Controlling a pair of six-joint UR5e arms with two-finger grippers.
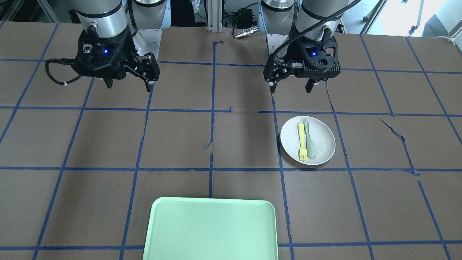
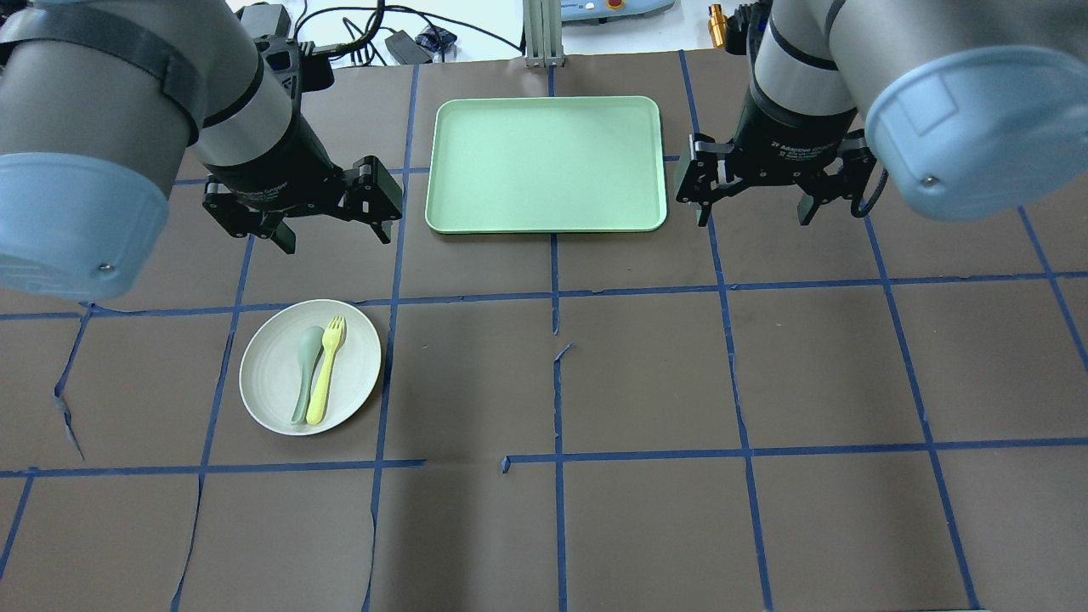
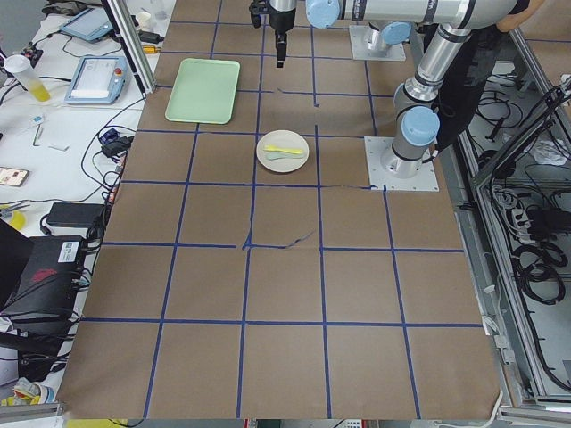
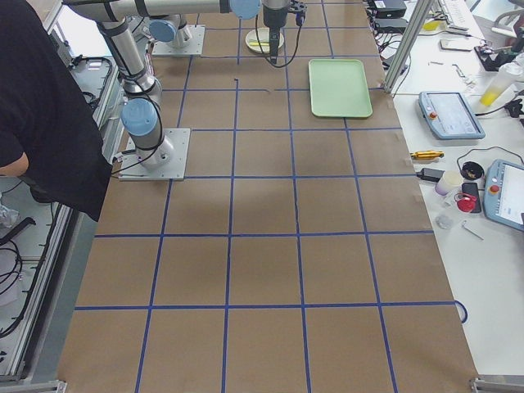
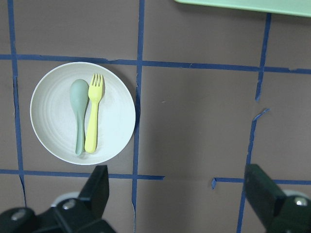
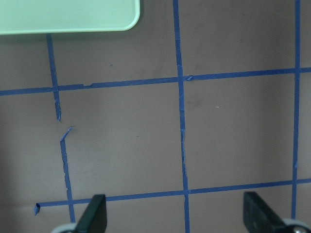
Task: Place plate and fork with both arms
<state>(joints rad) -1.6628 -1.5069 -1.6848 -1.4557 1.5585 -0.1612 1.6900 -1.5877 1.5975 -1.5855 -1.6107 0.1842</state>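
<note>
**Start of task — nothing grasped yet**

I saw the left gripper (image 2: 334, 231) and right gripper (image 2: 752, 214) both spread wide and empty above the worktop (image 2: 646, 382). The plate (image 2: 272, 387) sat at the left, the fork (image 2: 325, 374) lying in it just beside a spoon (image 2: 306, 365). Next, I judged, one gripper had to pinch the fork alone. White lettering on the right wrist (image 2: 799, 149) was unreadable.
</note>
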